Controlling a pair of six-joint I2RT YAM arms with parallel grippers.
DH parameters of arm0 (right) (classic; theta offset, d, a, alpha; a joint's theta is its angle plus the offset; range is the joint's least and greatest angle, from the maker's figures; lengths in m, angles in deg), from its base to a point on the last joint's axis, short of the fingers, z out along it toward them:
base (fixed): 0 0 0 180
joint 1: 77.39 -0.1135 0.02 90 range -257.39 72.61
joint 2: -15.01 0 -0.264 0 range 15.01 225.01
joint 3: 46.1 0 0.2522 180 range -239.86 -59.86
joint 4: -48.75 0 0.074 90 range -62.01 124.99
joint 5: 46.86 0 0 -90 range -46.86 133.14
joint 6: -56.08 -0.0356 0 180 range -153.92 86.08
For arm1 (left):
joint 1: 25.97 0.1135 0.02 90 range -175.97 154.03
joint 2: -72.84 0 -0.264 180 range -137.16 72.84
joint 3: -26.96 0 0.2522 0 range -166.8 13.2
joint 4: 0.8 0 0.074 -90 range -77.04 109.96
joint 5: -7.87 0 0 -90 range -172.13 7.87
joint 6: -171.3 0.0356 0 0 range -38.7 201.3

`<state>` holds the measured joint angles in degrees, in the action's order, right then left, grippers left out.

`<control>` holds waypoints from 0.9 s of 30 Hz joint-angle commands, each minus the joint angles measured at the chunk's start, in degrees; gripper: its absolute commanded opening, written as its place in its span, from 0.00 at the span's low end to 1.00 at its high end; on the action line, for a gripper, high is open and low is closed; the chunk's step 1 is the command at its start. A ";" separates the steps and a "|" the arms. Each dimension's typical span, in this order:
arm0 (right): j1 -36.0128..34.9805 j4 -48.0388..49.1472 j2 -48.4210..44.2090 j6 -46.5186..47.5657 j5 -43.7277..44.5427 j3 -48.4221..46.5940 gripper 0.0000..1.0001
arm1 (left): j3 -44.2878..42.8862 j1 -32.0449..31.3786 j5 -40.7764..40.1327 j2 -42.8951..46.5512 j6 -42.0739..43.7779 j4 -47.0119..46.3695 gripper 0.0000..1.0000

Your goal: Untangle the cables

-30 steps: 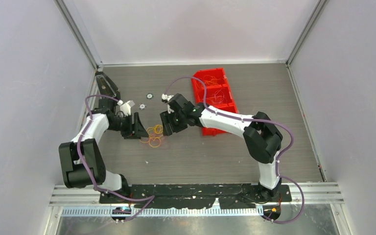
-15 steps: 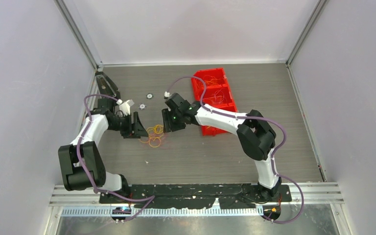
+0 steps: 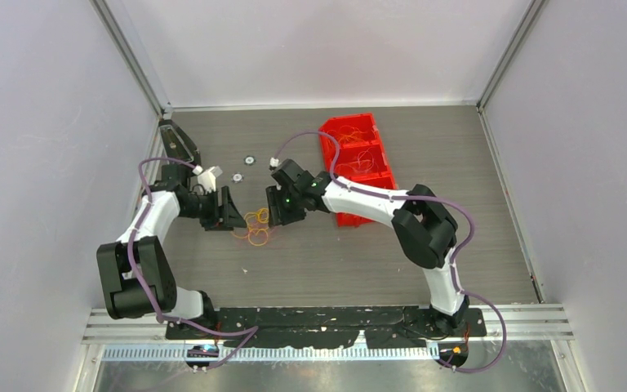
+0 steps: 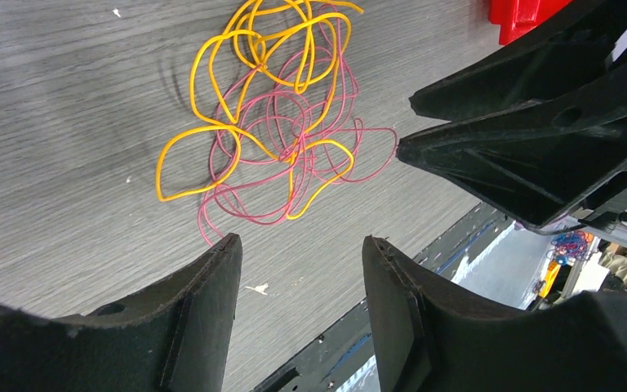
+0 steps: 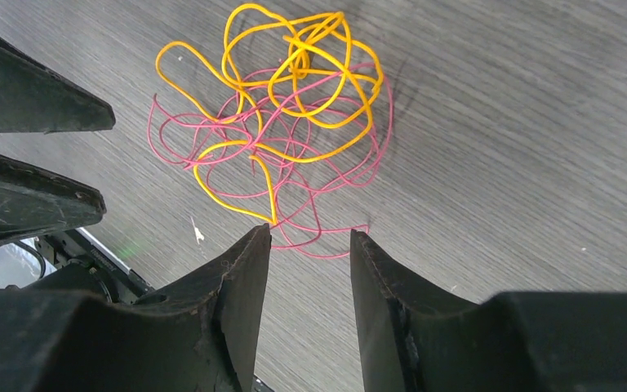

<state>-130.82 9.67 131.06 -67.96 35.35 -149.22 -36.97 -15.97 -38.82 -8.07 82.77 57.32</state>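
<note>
The cables (image 3: pixel 256 226) are a small tangle of yellow-orange and pink-red loops lying on the grey table between the two grippers. They show clearly in the left wrist view (image 4: pixel 273 122) and in the right wrist view (image 5: pixel 282 135). My left gripper (image 3: pixel 235 214) is open and empty just left of the tangle; in its own view (image 4: pixel 302 241) a pink strand ends at one fingertip. My right gripper (image 3: pixel 273 214) is open and empty just right of the tangle; in its own view (image 5: pixel 310 233) the nearest pink loop lies just ahead of its fingertips.
A red bin (image 3: pixel 357 163) with three compartments holding more thin strands stands behind the right arm. Two small round discs (image 3: pixel 250 161) lie behind the tangle. A black block (image 3: pixel 178 145) sits at the far left by the wall.
My right gripper has shifted slightly left and nearer to the tangle. The left gripper and the cables have hardly moved.
</note>
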 commanded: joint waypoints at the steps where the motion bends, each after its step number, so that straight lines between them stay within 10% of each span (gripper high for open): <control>1: -0.85 1.71 1.08 -1.23 -0.99 -1.65 0.46 | 0.42 0.59 0.90 2.05 -0.24 -1.07 0.57; 12: -2.29 2.42 1.63 -2.05 -1.46 -0.64 0.46 | 0.53 1.31 1.09 2.23 -0.34 -0.86 0.57; 20: -1.95 2.99 2.73 -2.44 -1.98 -1.43 0.06 | 0.29 1.68 1.98 3.16 0.82 0.28 0.59; 27: 0.22 5.58 -1.35 1.64 -6.30 1.62 0.05 | -1.96 -1.43 -1.44 3.53 3.39 -0.48 0.66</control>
<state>-131.82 12.14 134.33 -69.14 32.00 -148.94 -36.49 -15.16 -38.69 -6.58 84.02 57.78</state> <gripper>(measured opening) 0.062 0.656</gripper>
